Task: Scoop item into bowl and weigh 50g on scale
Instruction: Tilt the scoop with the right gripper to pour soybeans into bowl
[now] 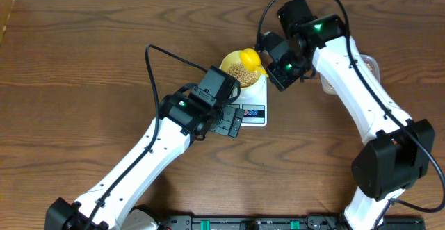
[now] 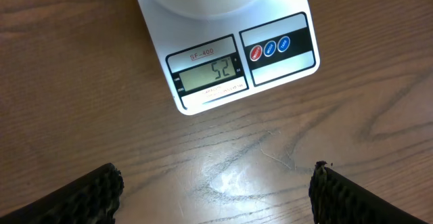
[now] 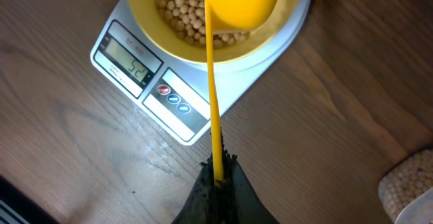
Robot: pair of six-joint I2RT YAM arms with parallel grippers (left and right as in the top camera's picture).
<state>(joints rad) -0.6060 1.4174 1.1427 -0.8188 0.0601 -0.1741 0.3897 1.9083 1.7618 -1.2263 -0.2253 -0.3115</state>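
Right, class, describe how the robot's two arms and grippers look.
The left arm and right arm have white tubular links and black joints, each with a black cable and a green light. The left gripper and right gripper have black, textured fingers.

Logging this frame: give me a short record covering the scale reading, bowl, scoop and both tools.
scale: white, on the table
display: reads 52, just over the 50 target
bowl: yellow, on the scale, holding beans
scoop: yellow, cup over the bowl
right tool: shut on the scoop handle
left tool: open, empty, in front of the scale
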